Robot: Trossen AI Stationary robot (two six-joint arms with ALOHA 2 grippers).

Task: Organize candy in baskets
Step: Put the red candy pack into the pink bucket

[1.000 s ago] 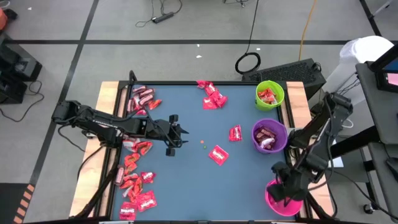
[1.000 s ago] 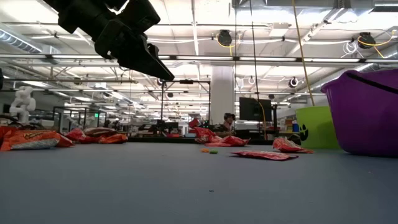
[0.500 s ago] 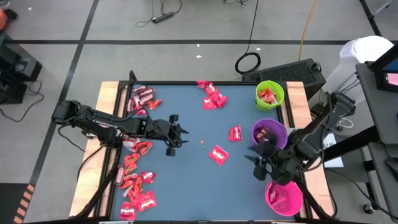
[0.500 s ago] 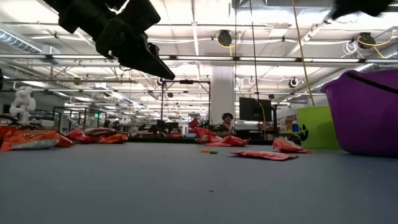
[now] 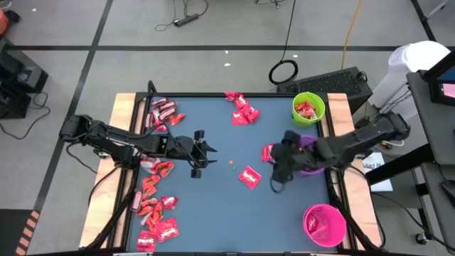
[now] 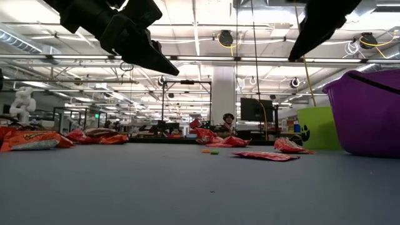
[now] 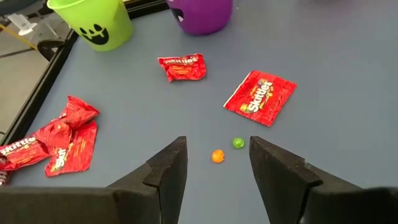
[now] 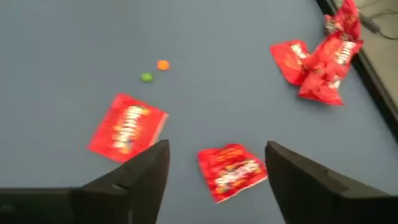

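The right tool (image 5: pixel 279 173), spread and empty, hovers right of centre above loose red packets beside the purple basket (image 5: pixel 310 168). Step: reaching to pick. Next: lower over one packet, pinch. The left tool (image 5: pixel 201 152), spread, waits mid-left.

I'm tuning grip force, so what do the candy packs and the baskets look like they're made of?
The candy pack looks like thin glossy film, likely plastic foil: it lies flat, crinkled, with printed lettering and sheen. The crumpled pack shows creases, so it should deform easily. The green basket and purple basket look like smooth moulded plastic with rigid walls; the green one bears a printed face.
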